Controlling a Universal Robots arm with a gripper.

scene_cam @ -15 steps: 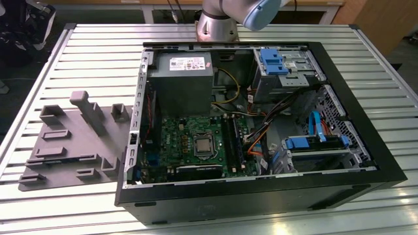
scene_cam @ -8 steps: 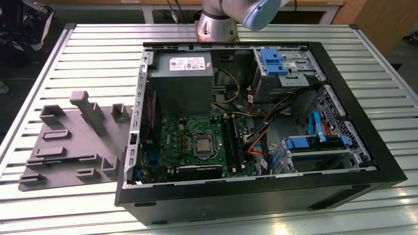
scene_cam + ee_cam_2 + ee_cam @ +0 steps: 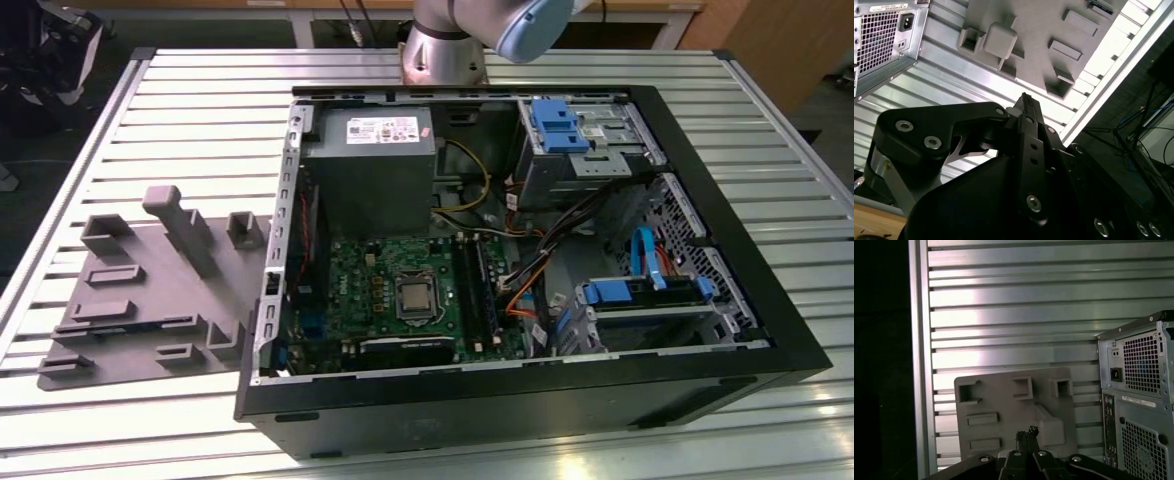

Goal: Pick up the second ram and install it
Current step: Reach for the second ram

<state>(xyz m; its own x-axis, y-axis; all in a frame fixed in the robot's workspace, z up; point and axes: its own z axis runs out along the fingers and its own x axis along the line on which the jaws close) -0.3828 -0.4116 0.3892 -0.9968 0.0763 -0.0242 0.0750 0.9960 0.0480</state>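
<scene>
The hand [image 3: 1026, 432] hangs with its fingers pressed together, pinching nothing, above the grey tray [image 3: 1004, 405]. The second ram [image 3: 1100, 6] is probably the thin dark strip on that tray (identity uncertain). Expect it to be light, stiff and fragile; grip the long edges, clear of the contacts.

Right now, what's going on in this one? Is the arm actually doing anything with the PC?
The arm is away from the PC's inside at this moment. Its end effector hangs above the grey tray on the slatted metal table, beside the rear of the open computer case. It looks shut, and I see no memory stick in its grip. Inside the case, the motherboard and its long black slots lie exposed.
</scene>
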